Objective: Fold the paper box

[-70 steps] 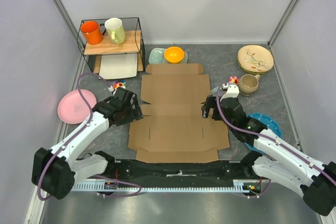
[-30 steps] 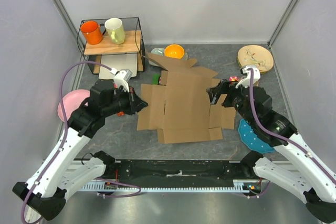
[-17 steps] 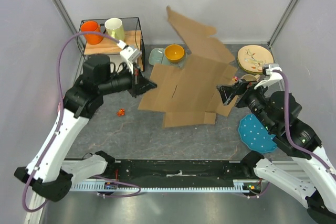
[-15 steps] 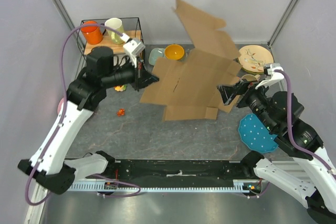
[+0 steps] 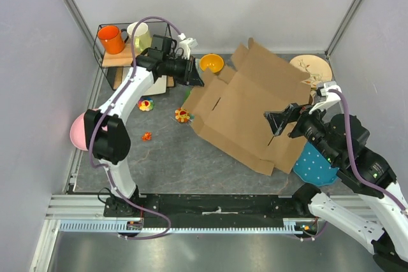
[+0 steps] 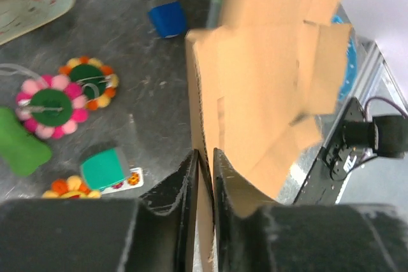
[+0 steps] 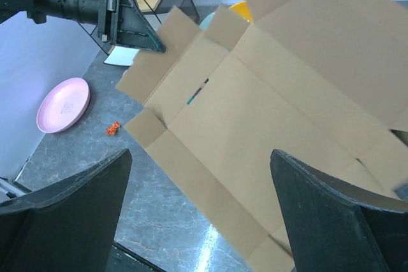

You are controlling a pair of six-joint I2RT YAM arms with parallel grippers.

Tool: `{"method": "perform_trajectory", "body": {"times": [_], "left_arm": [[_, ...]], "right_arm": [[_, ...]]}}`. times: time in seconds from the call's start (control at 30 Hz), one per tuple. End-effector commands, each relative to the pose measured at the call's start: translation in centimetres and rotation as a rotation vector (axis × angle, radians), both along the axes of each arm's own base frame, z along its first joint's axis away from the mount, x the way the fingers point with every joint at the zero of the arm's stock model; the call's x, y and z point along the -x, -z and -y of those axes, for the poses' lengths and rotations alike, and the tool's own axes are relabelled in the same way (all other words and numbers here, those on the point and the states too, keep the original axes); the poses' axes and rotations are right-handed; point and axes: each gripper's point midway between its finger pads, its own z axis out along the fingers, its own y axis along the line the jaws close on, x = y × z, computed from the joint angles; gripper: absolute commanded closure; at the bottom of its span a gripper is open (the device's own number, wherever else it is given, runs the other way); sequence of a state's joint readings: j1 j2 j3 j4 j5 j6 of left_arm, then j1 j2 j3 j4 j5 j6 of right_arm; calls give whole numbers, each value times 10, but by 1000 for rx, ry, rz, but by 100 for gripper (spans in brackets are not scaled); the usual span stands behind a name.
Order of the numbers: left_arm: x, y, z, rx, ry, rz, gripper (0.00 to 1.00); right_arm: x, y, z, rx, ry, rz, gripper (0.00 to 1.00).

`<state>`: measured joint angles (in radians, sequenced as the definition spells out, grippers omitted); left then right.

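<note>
The right pincer point(image 5: 275, 124) gapes wide, holding nothing, just in front of the paper box point(image 5: 248, 103), which tilts up over the worktop point(image 5: 159, 151). Farther back, the left pincer point(image 6: 203, 164), nearly closed, nips 1 thin edge; any slackening could drop the box.

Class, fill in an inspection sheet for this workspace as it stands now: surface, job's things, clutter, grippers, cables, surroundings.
Surface: grey mottled table.
Job's things: paper box, an unfolded sheet, held up and tilted.
Clutter: orange mug and pale mug on wire shelf; orange bowl; pink plate; patterned plate; blue dotted plate; flower toys.
Grippers: left gripper pinches the box's edge; right gripper open, facing the sheet.
Cables: purple cable along each arm.
Surroundings: plain pale walls.
</note>
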<state>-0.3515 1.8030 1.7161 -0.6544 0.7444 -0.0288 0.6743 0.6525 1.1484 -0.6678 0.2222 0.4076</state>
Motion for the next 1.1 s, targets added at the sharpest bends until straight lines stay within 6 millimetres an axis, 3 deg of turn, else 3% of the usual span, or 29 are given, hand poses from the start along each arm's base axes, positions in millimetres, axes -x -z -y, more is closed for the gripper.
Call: {"method": "perform_trajectory", "body": {"times": [0.0, 0.1, 0.13, 0.17, 0.23, 0.27, 0.33, 0.37, 0.4, 0.43, 0.47, 0.5, 0.53, 0.57, 0.6, 0.63, 0.67, 0.7, 0.73, 0.77, 0.8, 0.9, 1.07], "left_arm": [[-42, -36, -22, 54, -154, 46, 71], [-66, -42, -48, -14, -387, 86, 46], [-71, -44, -57, -15, -481, 69, 1], [-76, -47, -74, -51, -592, 96, 1], [-73, -47, -86, -42, -706, 66, 1], [-63, -46, -94, -27, -754, 62, 0], [-44, -41, -90, 52, -824, -30, 1], [-27, -10, -90, 30, -845, -107, 0], [-5, -22, -75, 102, -851, -131, 1], [11, -14, -68, 106, -857, -158, 1], [32, 29, -71, 40, -914, -204, 1], [60, 0, -43, 191, -891, -174, 1], [75, 3, -35, 251, -905, -175, 1], [93, 44, -44, 235, -982, -190, 1], [114, 36, -21, 363, -963, -247, 0], [125, 38, -22, 405, -988, -278, 0], [131, 52, -24, 397, -1034, -296, 0], [145, 55, -13, 410, -1040, -359, 0], [148, 74, -20, 332, -1120, -344, 1], [154, 75, -16, 321, -1149, -340, 1], [173, 82, -1, 333, -1161, -395, 1], [194, 113, 17, 355, -1203, -433, 1], [196, 149, 51, 347, -1177, -486, 1]], "right_arm": [[3, -6, 4, 23, -3, 23, 2], [-1, 2, 4, 47, 4, 13, 2], [-2, 3, 3, 48, 5, 14, 2], [-4, 4, 3, 53, 6, 13, 2], [-7, 9, 1, 55, 9, 9, 2], [-8, 11, 0, 56, 11, 8, 2], [-11, 16, -1, 55, 16, 4, 2], [-12, 20, -3, 58, 16, -1, 2], [-14, 26, -4, 58, 19, -14, 2], [-16, 28, -6, 56, 16, -14, 2], [-17, 31, -8, 56, 14, -22, 2], [-18, 37, -10, 58, 12, -33, 2], [-19, 39, -12, 56, 10, -37, 2], [-20, 42, -13, 58, 5, -44, 2], [-21, 47, -15, 61, 3, -53, 2], [-21, 47, -16, 52, 3, -54, 2], [-21, 49, -17, 50, -1, -59, 2], [-21, 54, -18, 54, -4, -67, 2], [-21, 55, -19, 51, -4, -70, 2], [-21, 57, -19, 46, -3, -74, 2], [-21, 61, -19, 49, -4, -81, 2], [-21, 67, -20, 47, -6, -96, 2], [-18, 70, -21, 29, -11, -102, 2]]}}
